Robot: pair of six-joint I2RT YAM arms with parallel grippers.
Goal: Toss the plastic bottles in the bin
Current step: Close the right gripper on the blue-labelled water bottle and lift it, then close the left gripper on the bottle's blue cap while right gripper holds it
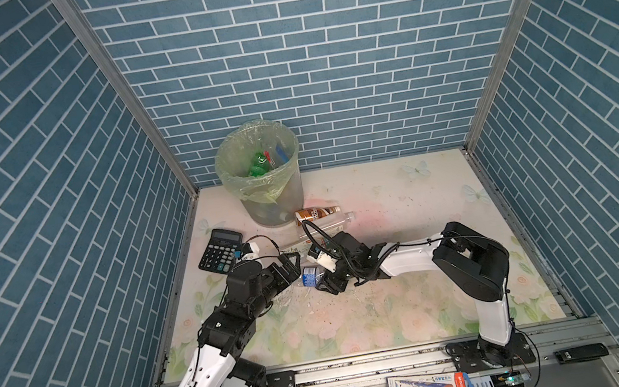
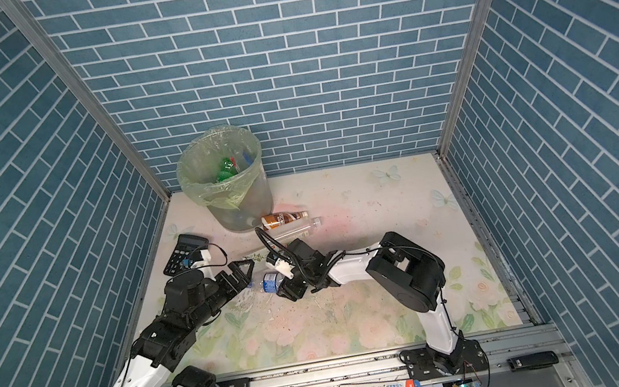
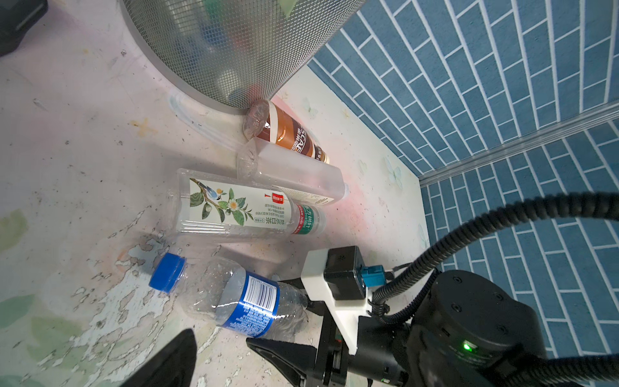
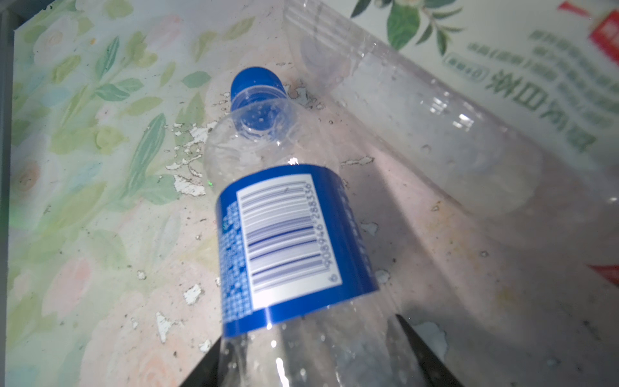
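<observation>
1. The left gripper (image 2: 246, 275) hangs with its jaws spread wide and nothing between them. The blue cap of the blue-label bottle (image 1: 310, 277) points at it, just ahead of its fingertips.
2. That bottle lies on its side on the table (image 1: 410, 229). Its long axis runs from one gripper to the other, cap toward the left one and base toward the right one.
3. The right gripper (image 4: 308, 328) is the nearer of the 2. Its fingers pinch the base end from both sides, so the bottle sticks straight out ahead of this hand.
4. The bin (image 1: 265, 214) stands well beyond the right gripper, its rim far above the pinched bottle. I judge the carry needs a lift before any swing over the rim.
5. Between this hand and the bin lie 3 more bottles, side by side: the tea bottle (image 3: 234, 207) nearest, then the frosted bottle (image 3: 294, 171), then the brown-wrapped bottle (image 3: 284, 134) touching the bin's foot.
6. Only the wrist views show both fingers against the bottle's sides; in both top views the wrist hides them. Only the top views look into the bin, where bottles already lie.
</observation>
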